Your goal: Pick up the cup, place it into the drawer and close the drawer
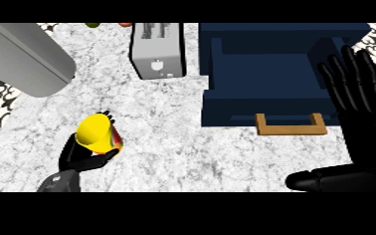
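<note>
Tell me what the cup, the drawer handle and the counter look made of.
Cup: probably plastic or glazed ceramic, judging by its bright yellow, red and orange surface. Drawer handle: looks like wood, matte tan-brown. Counter: marble-like stone, white with grey veining.

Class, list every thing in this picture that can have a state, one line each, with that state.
Left hand: shut, fingers curled round the yellow cup.
Right hand: open, fingers up, resting at the view's right edge.
Dark blue drawer with wooden handle: pulled open.
Yellow cup: held, outside the drawer.
Silver toaster: standing on the counter, untouched.
</note>
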You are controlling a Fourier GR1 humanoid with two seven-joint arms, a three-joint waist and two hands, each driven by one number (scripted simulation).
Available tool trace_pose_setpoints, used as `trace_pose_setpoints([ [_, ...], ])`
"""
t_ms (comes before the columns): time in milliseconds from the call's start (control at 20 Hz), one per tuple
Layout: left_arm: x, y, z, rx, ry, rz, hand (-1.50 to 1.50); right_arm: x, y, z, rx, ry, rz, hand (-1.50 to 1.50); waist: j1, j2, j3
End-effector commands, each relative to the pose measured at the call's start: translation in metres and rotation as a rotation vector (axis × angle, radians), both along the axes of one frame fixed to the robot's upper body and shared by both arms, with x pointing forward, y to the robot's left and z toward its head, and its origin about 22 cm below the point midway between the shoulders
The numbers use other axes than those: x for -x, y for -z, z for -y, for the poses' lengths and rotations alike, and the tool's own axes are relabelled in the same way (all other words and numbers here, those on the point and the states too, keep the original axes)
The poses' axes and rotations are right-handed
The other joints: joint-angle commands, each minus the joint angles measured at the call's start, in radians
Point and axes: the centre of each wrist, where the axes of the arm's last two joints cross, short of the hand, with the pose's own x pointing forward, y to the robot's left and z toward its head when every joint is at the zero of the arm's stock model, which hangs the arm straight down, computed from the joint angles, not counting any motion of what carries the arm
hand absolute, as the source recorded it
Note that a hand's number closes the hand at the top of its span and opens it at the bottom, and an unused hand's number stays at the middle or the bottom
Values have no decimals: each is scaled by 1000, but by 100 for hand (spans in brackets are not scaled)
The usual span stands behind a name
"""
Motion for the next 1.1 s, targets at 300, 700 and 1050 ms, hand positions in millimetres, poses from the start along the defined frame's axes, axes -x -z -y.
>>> trace_pose_setpoints([
  [300,-8,-9,2,86,13,227,150,3,14,3,9,4,-7,-150,3,-1,1],
  [700,-27,-19,15,15,-315,282,150,9,-7,6,34,1,8,-150,3,-4,1],
  [1050,-47,-46,28,70,-228,387,150,14,4,1,10,12,-14,-150,10,-6,2],
])
